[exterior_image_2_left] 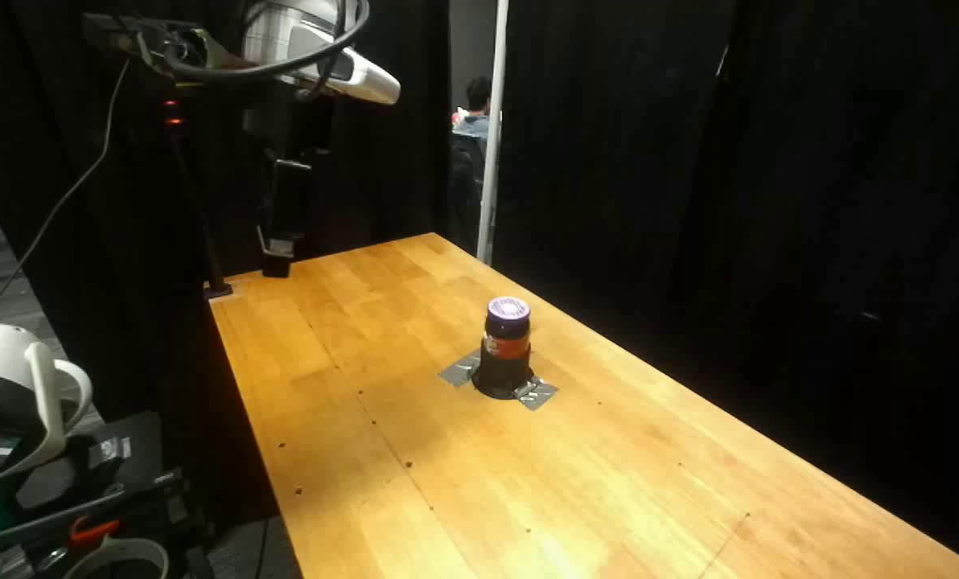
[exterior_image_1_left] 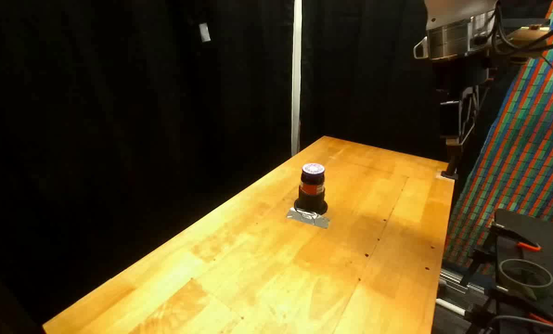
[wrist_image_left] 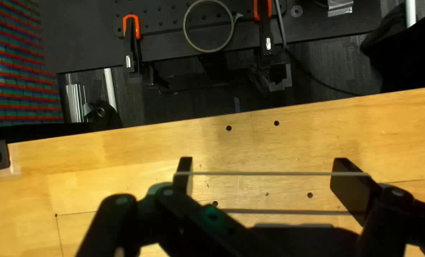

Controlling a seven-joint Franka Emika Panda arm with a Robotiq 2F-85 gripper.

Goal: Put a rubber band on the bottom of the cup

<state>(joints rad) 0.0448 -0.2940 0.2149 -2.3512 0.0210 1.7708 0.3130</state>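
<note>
Got the cup (exterior_image_1_left: 312, 183) upright on the table (exterior_image_1_left: 239, 260), purple-and-white on top, dark below that, orange-red around the middle, black and flaring at the foot. Spotting grey tape (exterior_image_2_left: 458, 371) right against the cup's foot, 2 pieces visible in an exterior view.

Over now to the tool (wrist_image_left: 266, 176), held up above the table, well apart from the cup in both exterior views. Spread wide at the jaws, and carrying the band (wrist_image_left: 262, 174), stretched around the 2 fingers (wrist_image_left: 346, 189); showing in the wrist view as 2 near-parallel strands across the gap.

Noting small dark holes (exterior_image_1_left: 367, 255) in the table, between the cup and a long edge. Past that edge, farther from the cup, catching a black bench (exterior_image_1_left: 536, 232), with a tape roll (exterior_image_1_left: 538, 291) on top and 2 black fittings (wrist_image_left: 130, 46) with orange ends. Well apart from the cup too, picking up a striped sheet (exterior_image_1_left: 513, 148). Beyond the cup, running into black curtain (exterior_image_1_left: 369, 93) and a white pole (exterior_image_2_left: 491, 137); far past the cup, at a gap in that curtain, glimpsing a dark-haired person (exterior_image_2_left: 477, 92), too small for detail.
</note>
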